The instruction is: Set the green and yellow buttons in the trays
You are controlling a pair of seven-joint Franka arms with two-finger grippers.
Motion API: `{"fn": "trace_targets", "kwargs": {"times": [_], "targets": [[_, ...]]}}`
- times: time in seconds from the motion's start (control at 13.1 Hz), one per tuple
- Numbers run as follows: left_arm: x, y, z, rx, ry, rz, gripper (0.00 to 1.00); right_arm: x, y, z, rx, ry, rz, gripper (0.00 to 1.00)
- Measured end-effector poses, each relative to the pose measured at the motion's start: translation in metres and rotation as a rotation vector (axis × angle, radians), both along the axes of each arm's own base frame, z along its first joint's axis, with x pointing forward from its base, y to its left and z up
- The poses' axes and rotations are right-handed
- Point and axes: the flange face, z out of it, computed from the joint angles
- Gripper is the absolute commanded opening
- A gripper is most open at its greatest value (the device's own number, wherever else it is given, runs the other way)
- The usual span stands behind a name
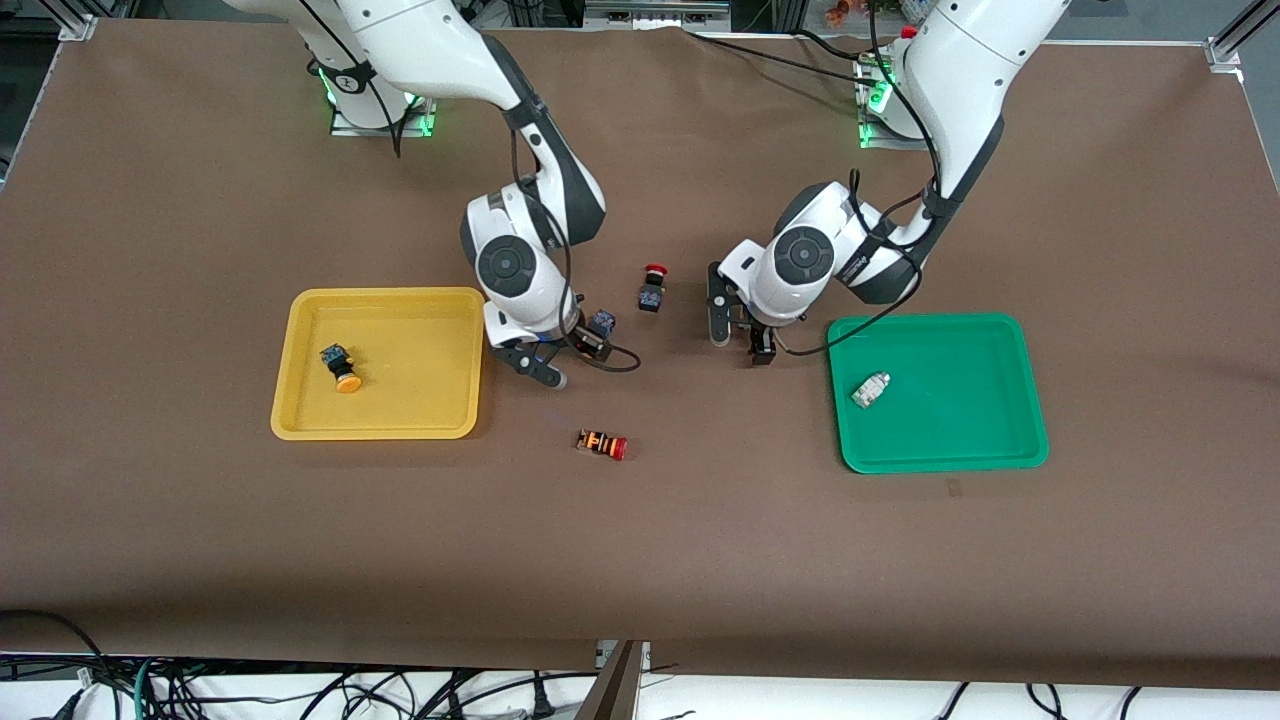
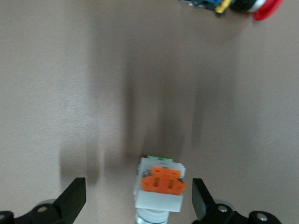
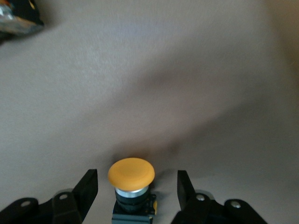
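Observation:
My right gripper is low over the table beside the yellow tray. It is open around a black-blue button with an orange-yellow cap, whose body also shows in the front view. My left gripper is low beside the green tray. It is open around a whitish switch with an orange patch, which the hand hides in the front view. One yellow-capped button lies in the yellow tray. One whitish switch lies in the green tray.
A black switch with a red cap stands between the two grippers and also shows in the left wrist view. An orange-striped switch with a red cap lies nearer the front camera than the grippers.

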Motion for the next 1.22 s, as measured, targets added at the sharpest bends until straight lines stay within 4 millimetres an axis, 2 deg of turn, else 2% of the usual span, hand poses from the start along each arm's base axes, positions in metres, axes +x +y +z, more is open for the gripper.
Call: {"fn": "trace_targets", "kwargs": {"times": [0.08,0.23,0.31,0.38,0.46,0.53,0.61,0.69,0.84,0.99,1.14,1.22], "targets": [[-0.003,-0.003,0.004,-0.005,-0.007,-0.006,1.0,-0.004,0.005,-0.006,-0.004,-0.004,-0.001,0.58],[-0.007,-0.008,0.007,-0.015,-0.015,-0.016,1.0,-0.006,0.008,-0.009,-0.005,-0.007,0.001,0.24],[-0.009,-0.008,0.005,-0.014,-0.012,-0.018,1.0,-0.006,0.007,-0.009,-0.005,-0.007,0.001,0.11],[-0.012,-0.007,0.002,-0.013,-0.008,-0.02,1.0,-0.006,0.007,-0.008,-0.005,-0.008,0.004,0.05],[-0.016,-0.005,-0.002,-0.011,-0.007,-0.026,0.9,-0.004,0.007,-0.007,-0.004,-0.009,0.016,0.04],[-0.019,-0.004,-0.006,-0.003,-0.008,-0.04,0.45,-0.001,0.004,-0.003,-0.01,-0.001,0.042,0.04],[-0.023,-0.003,-0.01,0.004,-0.011,-0.056,0.08,0.007,-0.007,0.004,-0.023,0.012,0.083,0.04],[-0.025,-0.003,-0.013,0.007,-0.017,-0.072,0.0,0.021,-0.026,0.017,-0.04,0.023,0.136,0.05],[-0.023,-0.005,-0.012,0.003,-0.035,-0.084,0.0,0.054,-0.088,0.05,-0.07,0.047,0.267,0.07],[-0.019,-0.005,-0.009,0.0,-0.042,-0.082,0.0,0.079,-0.155,0.073,-0.088,0.069,0.382,0.12],[-0.009,-0.005,0.0,-0.007,-0.061,-0.07,0.0,0.088,-0.206,0.073,-0.101,0.088,0.454,0.28],[0.001,0.001,0.01,-0.002,-0.069,-0.052,0.0,0.086,-0.224,0.063,-0.103,0.108,0.462,0.3]]}}
